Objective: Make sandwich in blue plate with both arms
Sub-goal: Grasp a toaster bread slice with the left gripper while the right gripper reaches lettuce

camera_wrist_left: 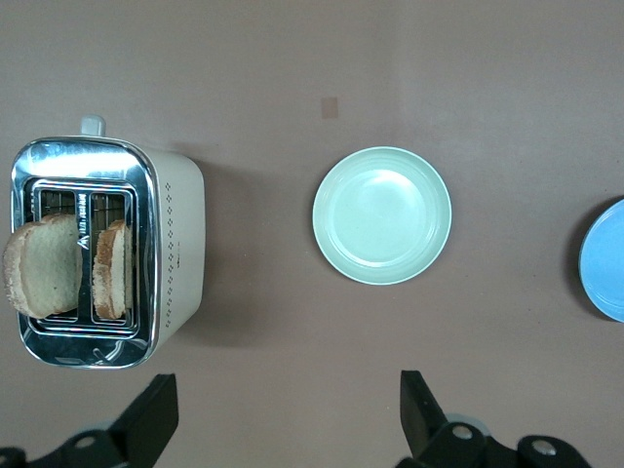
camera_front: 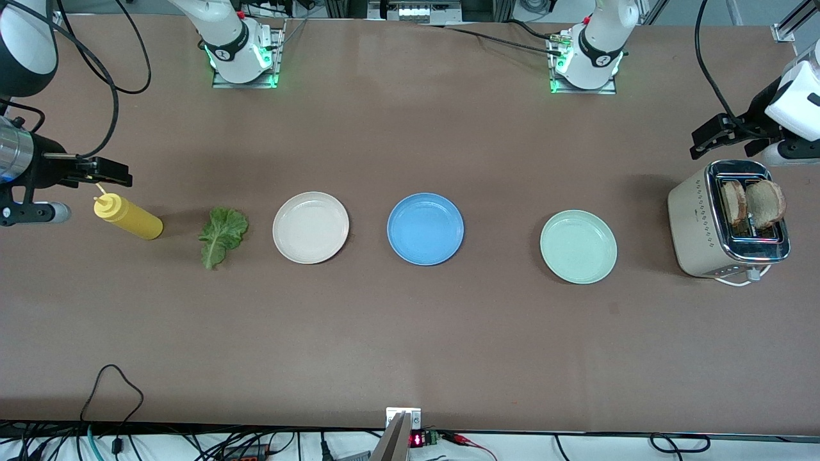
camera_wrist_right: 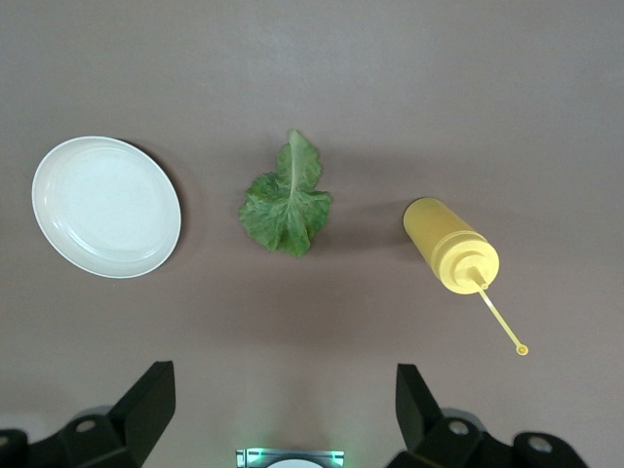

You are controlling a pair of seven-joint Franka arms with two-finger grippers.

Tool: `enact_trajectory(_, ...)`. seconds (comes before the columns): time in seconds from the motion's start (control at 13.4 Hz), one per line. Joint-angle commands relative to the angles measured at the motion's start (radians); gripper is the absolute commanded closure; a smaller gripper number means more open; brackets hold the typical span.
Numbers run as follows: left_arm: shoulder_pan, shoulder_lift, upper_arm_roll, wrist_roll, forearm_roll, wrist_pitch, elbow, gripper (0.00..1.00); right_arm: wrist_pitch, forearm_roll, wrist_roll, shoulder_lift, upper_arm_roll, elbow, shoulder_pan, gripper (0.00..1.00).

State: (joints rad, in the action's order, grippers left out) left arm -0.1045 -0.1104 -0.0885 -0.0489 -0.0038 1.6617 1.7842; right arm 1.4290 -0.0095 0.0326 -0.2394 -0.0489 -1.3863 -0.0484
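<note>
At the right arm's end of the table, the right gripper [camera_front: 118, 174] hangs in the air near the yellow mustard bottle [camera_front: 128, 218], its jaws spread wide and holding nothing. The bottle stands well below and to one side of the fingers, so a careless descent toward the lettuce could knock it over and send it rolling into the leaf.

The lettuce leaf [camera_front: 223, 235] lies flat on the table between the bottle and the cream-white plate [camera_front: 311, 227]. It is thin and ruffled, so the fingers may scrape the tabletop, tear the leaf or close on air.

The blue plate [camera_front: 425, 228] sits empty in the middle of the row, with the cream plate on one side and the pale mint-green plate [camera_front: 578, 246] on the other. Its neighbours look alike in shape, so a slice could land on the wrong one.

Toward the left arm's end, the toaster [camera_front: 729, 221] holds two bread slices [camera_front: 754, 202] standing up in its slots, one leaning outward. The left gripper [camera_front: 721, 136] hovers beside the toaster, jaws spread and empty. A pinch could crumble the toast or drag the toaster; both arms meeting over the blue plate risk collision.
</note>
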Motion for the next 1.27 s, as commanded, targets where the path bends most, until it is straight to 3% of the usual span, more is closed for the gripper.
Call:
enact_trajectory(0.0, 0.002, -0.015, 0.009, 0.001, -0.015, -0.014, 0.003, 0.0, 0.004, -0.007, -0.01, 0.05, -0.002, -0.051, 0.021, 0.0)
enact_trajectory(0.3, -0.011, 0.052, 0.013, 0.006, -0.008, -0.005, -0.032, 0.0, 0.016, -0.009, -0.01, 0.066, -0.002, -0.077, 0.035, 0.0)
enact_trajectory(0.6, -0.179, 0.228, 0.015, 0.175, 0.027, -0.003, -0.14, 0.0, 0.011, -0.01, -0.013, 0.074, -0.002, -0.082, 0.032, 0.0)
enact_trajectory(0.82, -0.257, 0.302, 0.013, 0.262, 0.044, 0.035, -0.129, 0.0, 0.013, -0.009, -0.057, 0.08, -0.002, -0.094, 0.03, 0.0)
enact_trajectory(1.2, -0.271, 0.417, 0.013, 0.267, 0.051, 0.036, -0.126, 0.0, 0.077, -0.004, -0.057, 0.164, -0.002, -0.229, 0.033, 0.0)
